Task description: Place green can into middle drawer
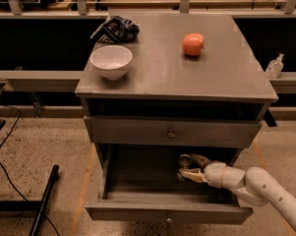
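The middle drawer (137,211) of the grey cabinet is pulled out at the bottom of the camera view. My gripper (187,167) reaches into it from the right on its white arm (258,186). The fingers (192,175) are opening around the green can (184,159). Only the can's silver top and a little of its dim side show. The can is low in the right half of the drawer, near its back.
On the cabinet top stand a white bowl (111,61), a round orange-red fruit (193,44) and a dark crumpled bag (117,28). A shut drawer front with a knob (171,133) sits just above the open drawer. A black bar (44,195) lies on the floor at left.
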### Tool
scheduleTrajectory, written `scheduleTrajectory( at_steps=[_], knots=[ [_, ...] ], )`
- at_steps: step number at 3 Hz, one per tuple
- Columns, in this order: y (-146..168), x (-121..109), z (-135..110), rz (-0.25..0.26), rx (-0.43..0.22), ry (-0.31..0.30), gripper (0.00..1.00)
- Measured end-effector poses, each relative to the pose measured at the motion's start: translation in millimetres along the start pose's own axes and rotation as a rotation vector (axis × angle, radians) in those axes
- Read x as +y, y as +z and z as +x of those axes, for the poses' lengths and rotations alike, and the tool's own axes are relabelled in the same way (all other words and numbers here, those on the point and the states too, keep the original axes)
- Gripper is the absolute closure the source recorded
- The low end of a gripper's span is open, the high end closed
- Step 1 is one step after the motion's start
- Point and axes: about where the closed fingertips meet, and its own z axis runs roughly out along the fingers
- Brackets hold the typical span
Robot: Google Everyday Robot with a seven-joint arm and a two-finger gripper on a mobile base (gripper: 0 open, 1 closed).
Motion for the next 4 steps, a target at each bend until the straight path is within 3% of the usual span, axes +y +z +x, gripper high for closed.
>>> scheduleTrajectory(
  at_steps=[1,3,4],
  knots=[
    [4,-2,10,-0.003,0.002,0.005,0.05],
    [-2,-4,13,0.018,0.019,0.006,0.00],
    [-55,-9,-1,0.065,0.033,0.004,0.00]
  ],
)
